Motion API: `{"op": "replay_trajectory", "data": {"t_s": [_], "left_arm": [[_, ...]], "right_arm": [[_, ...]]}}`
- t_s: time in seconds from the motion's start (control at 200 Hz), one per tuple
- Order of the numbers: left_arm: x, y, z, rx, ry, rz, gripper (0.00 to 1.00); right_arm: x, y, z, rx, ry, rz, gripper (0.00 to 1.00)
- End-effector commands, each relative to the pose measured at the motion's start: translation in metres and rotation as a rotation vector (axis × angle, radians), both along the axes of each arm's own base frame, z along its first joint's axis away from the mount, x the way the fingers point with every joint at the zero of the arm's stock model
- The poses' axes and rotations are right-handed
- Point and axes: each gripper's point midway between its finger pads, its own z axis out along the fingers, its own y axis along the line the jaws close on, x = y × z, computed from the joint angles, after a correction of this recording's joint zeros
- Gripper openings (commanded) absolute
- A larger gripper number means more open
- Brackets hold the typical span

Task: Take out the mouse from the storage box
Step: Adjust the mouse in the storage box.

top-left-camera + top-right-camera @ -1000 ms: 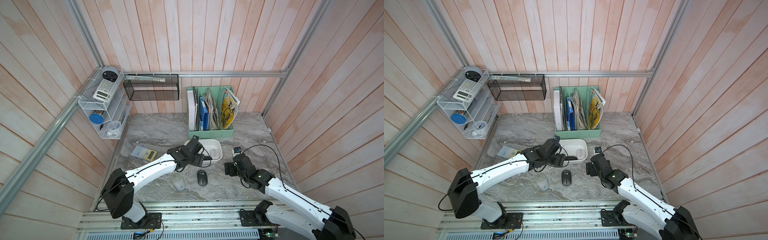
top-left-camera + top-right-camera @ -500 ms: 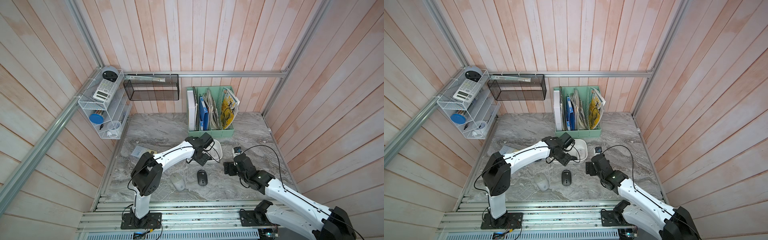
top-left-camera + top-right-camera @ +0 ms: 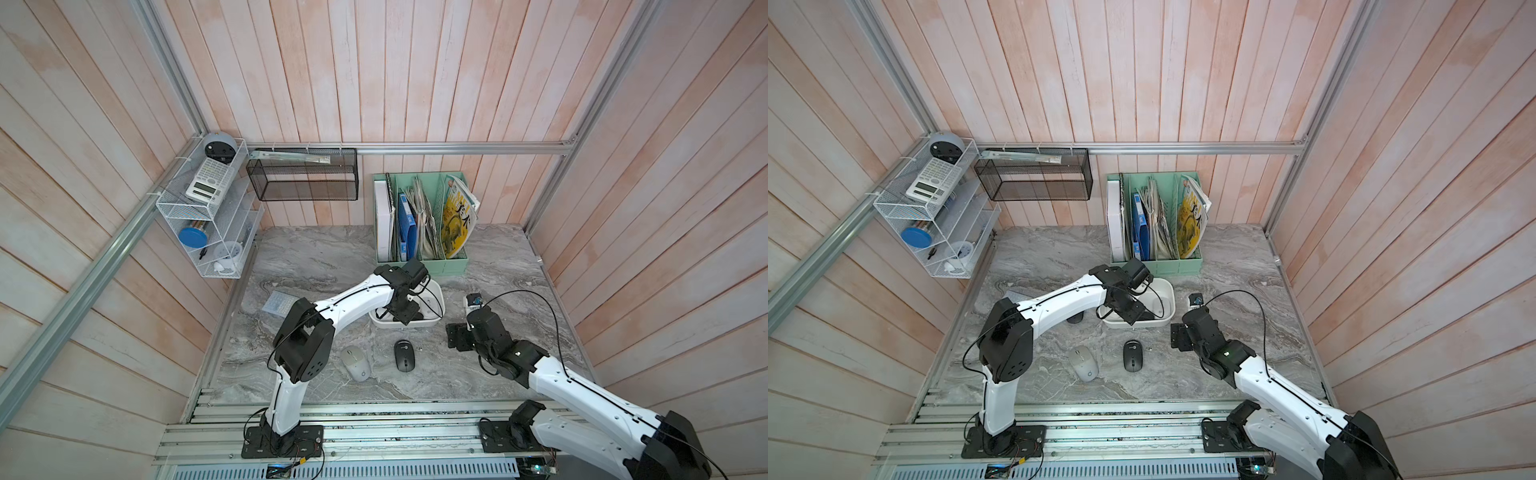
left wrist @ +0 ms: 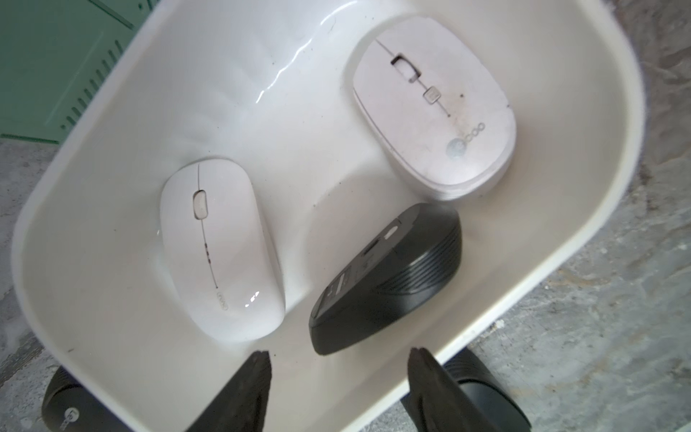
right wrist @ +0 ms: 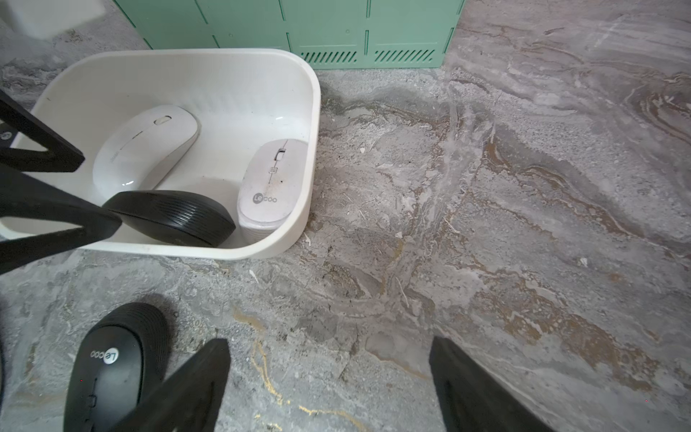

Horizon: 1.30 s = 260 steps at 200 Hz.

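The storage box is a shallow white tub on the marble in front of the green file holder. Inside lie two white mice and a black mouse, tipped up on its side against the near wall. My left gripper reaches down into the box, open, its fingertips just short of the black mouse with nothing between them. My right gripper hangs open over bare marble to the right of the box.
On the marble in front of the box lie a grey-white mouse and a black mouse. Another black mouse lies left of the box under my left arm. The mint-green file holder stands close behind the box.
My left arm has swung right and lowered its gripper into the box toward the black mouse, with the jaws narrowing somewhat. The right arm has not moved.
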Motion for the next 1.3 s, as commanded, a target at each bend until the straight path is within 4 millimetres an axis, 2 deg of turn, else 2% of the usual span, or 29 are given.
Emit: {"op": "replay_trajectory", "data": {"t_s": [0.0,0.26,0.435,0.655,0.8,1.015,1.13,1.295], "left_arm": [[0.005,0.0,-0.006,0.026,0.011,-0.002,0.6],[0.006,-0.007,-0.017,0.015,0.041,-0.017,0.57],[0.005,-0.016,-0.026,0.005,0.082,-0.043,0.64],[0.006,-0.03,-0.036,-0.025,0.117,-0.061,0.64],[0.006,-0.032,-0.044,-0.025,0.131,-0.061,0.64],[0.007,-0.033,-0.049,-0.022,0.134,-0.064,0.75],[0.016,-0.032,-0.048,-0.022,0.103,-0.041,0.76],[0.033,-0.036,-0.033,-0.079,0.04,0.024,0.76]], "right_arm": [[0.002,0.0,-0.003,0.012,0.004,-0.015,0.91],[0.003,0.0,-0.005,0.009,0.008,-0.016,0.9],[0.004,0.0,-0.005,0.009,0.01,-0.017,0.91],[0.004,-0.001,-0.008,0.0,0.016,-0.023,0.9],[0.005,-0.002,-0.009,-0.003,0.019,-0.028,0.9],[0.005,-0.003,-0.009,-0.003,0.019,-0.032,0.91],[0.005,-0.004,-0.008,-0.002,0.016,-0.036,0.9],[0.005,-0.005,-0.007,0.0,0.013,-0.04,0.9]]}}
